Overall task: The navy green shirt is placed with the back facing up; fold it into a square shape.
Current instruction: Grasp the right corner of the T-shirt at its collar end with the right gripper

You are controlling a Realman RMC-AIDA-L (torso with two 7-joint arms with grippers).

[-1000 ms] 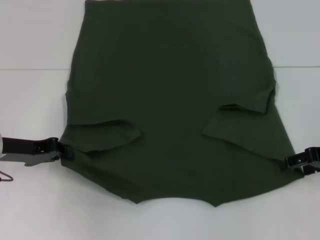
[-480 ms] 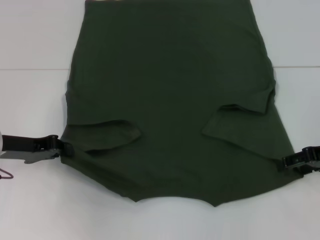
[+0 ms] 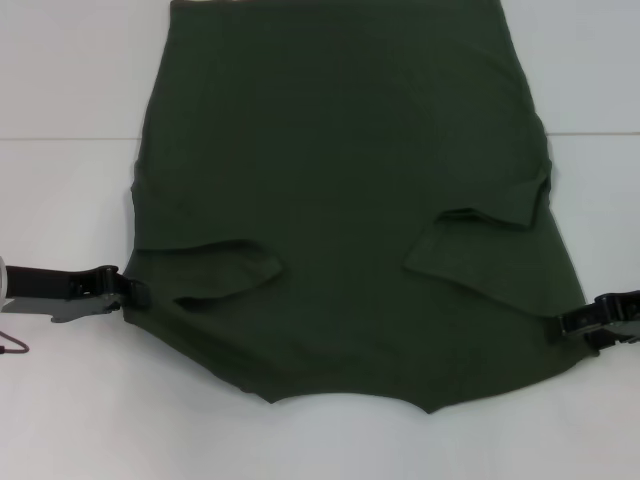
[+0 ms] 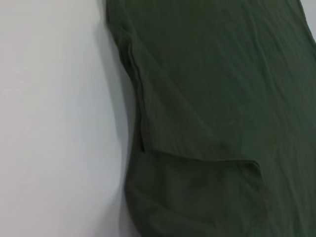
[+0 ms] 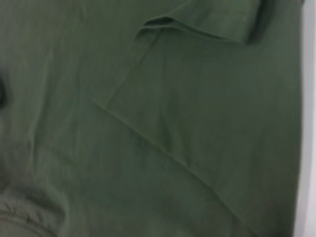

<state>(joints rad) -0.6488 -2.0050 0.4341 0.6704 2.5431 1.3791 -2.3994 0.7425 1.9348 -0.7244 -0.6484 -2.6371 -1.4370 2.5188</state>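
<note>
The navy green shirt (image 3: 340,190) lies spread flat on the white table (image 3: 70,200), filling the middle of the head view. Both short sleeves are folded inward onto the body, the left sleeve (image 3: 215,268) and the right sleeve (image 3: 480,235). My left gripper (image 3: 138,296) meets the shirt's near left corner, its black tip overlapping the fabric edge. On the opposite side, my right gripper (image 3: 568,324) touches the near right corner. The left wrist view shows the shirt (image 4: 222,98) with its folded sleeve, and the right wrist view is almost filled by the shirt (image 5: 148,123).
A seam line (image 3: 60,138) crosses the white table behind the grippers. Bare table shows on both sides of the shirt and in front of its near edge (image 3: 350,440). The shirt's far hem runs out of the head view's top.
The right gripper has crept inward, to the left, a little further onto the shirt's edge; the left one has hardly moved. The shirt itself has hardly shifted.
</note>
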